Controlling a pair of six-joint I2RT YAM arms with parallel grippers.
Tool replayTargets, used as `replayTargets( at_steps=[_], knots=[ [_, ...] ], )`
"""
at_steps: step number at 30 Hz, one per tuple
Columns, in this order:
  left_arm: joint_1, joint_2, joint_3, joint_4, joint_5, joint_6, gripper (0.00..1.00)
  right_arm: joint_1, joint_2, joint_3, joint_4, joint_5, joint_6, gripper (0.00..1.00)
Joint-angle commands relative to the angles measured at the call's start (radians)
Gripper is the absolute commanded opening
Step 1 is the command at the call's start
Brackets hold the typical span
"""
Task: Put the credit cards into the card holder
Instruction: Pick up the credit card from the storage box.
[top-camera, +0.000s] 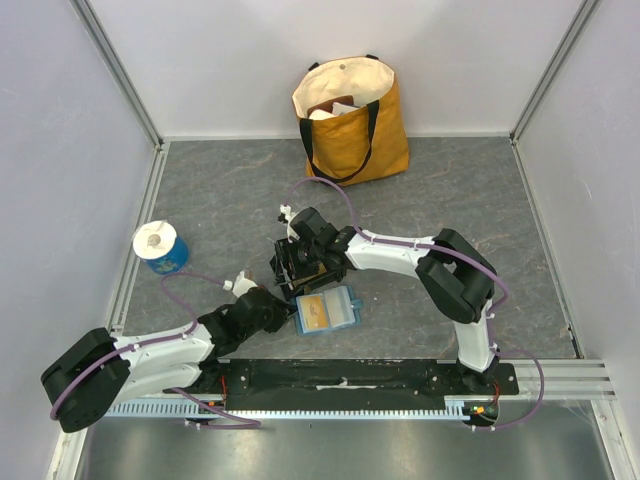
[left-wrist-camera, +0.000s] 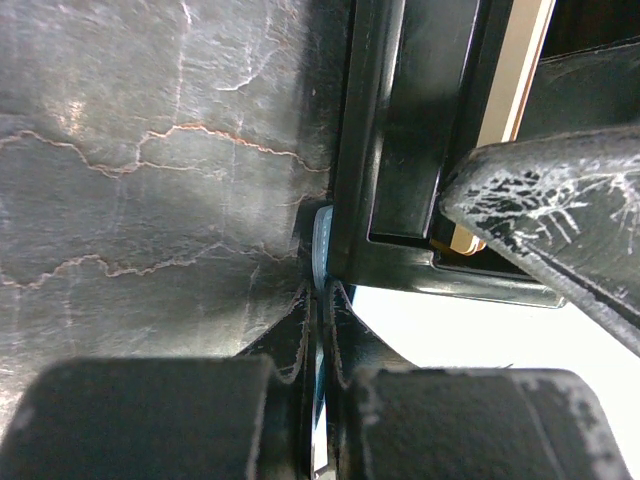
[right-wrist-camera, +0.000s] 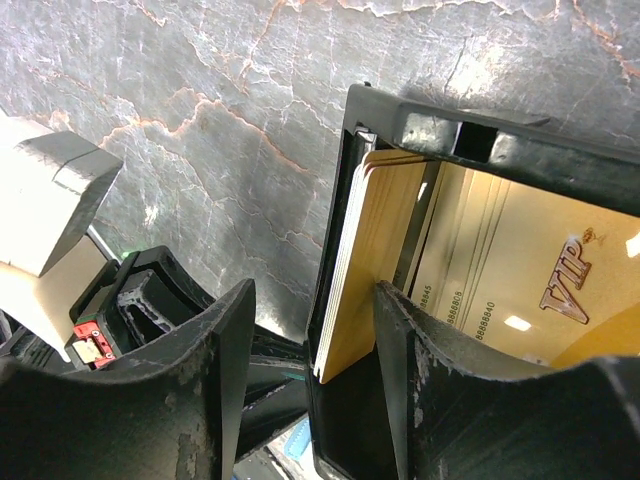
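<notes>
The teal-blue card holder (top-camera: 328, 310) lies open on the table with a gold card on its lining. My left gripper (top-camera: 285, 312) is shut on the card holder's left edge, a thin blue strip between the fingers in the left wrist view (left-wrist-camera: 322, 250). A stack of gold credit cards (right-wrist-camera: 372, 240) stands on edge inside the black tray (right-wrist-camera: 420, 125), with another gold card (right-wrist-camera: 520, 270) lying flat behind it. My right gripper (right-wrist-camera: 315, 335) is open and straddles the stack and the tray wall. The right finger (right-wrist-camera: 420, 350) touches the stack's face. From above, the right gripper (top-camera: 300, 268) covers the tray.
A mustard tote bag (top-camera: 352, 120) stands at the back wall. A blue-and-white roll (top-camera: 160, 247) sits at the left. The black tray (left-wrist-camera: 400, 150) lies just beyond the card holder. Enclosure walls stand on the left, the right and the back.
</notes>
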Motion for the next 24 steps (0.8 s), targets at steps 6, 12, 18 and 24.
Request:
replayTargets(
  at_steps=[6,12,18,24],
  knots=[
    [0.008,0.029,-0.002,-0.060,-0.008,0.069,0.02,-0.007,-0.063,0.018,0.034,-0.021,0.005,0.54],
    [0.008,0.032,-0.004,-0.054,-0.003,0.067,0.02,-0.009,-0.066,0.017,0.034,-0.025,0.007,0.51],
    [0.012,0.038,-0.004,-0.048,0.000,0.069,0.02,-0.010,-0.068,0.015,0.034,-0.026,0.007,0.41],
    [0.014,0.043,-0.004,-0.045,0.006,0.070,0.02,-0.012,-0.074,0.011,0.032,-0.025,0.007,0.33]
  ],
)
